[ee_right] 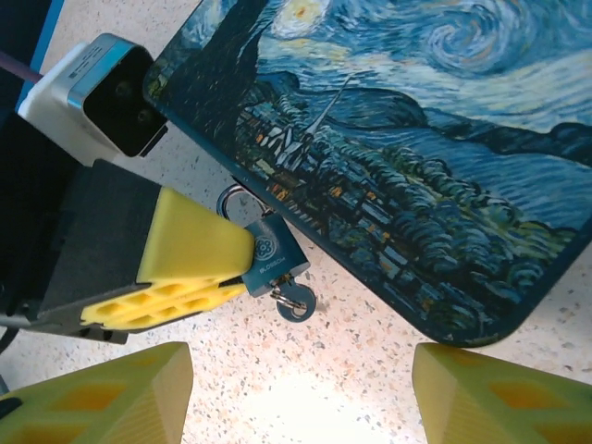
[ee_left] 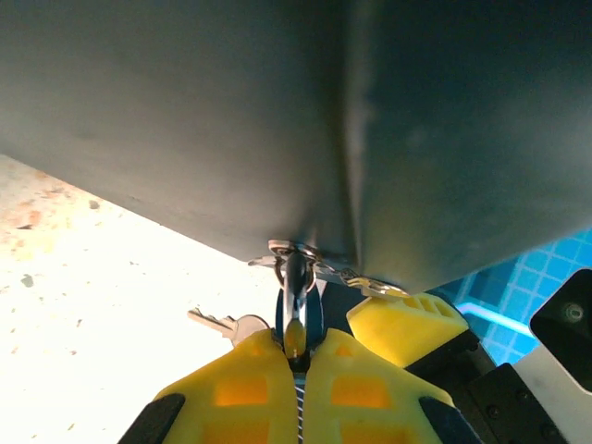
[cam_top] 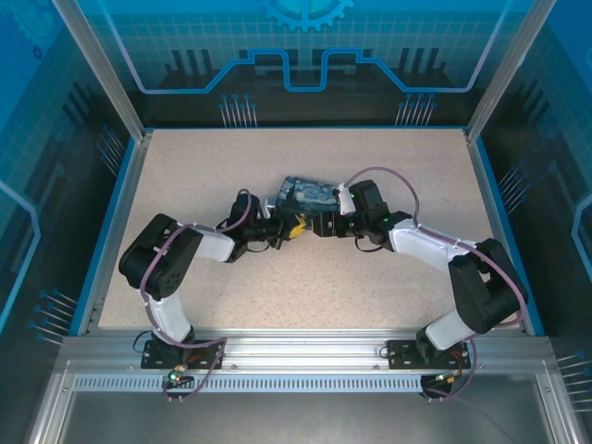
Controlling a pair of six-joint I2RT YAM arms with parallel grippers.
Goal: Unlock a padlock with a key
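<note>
Blue padlock (ee_right: 274,252) pinched between yellow left fingers (ee_right: 190,248).

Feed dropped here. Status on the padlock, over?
Left hand shut on padlock. Right hand open, off key. Key sticking from padlock's base. Box tight alongside.

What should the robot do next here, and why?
Probably ease the right tool forward and close it on the key: the key sits in the base of the padlock, which the left tool pinches, and the right tool stands open just short of it.
</note>
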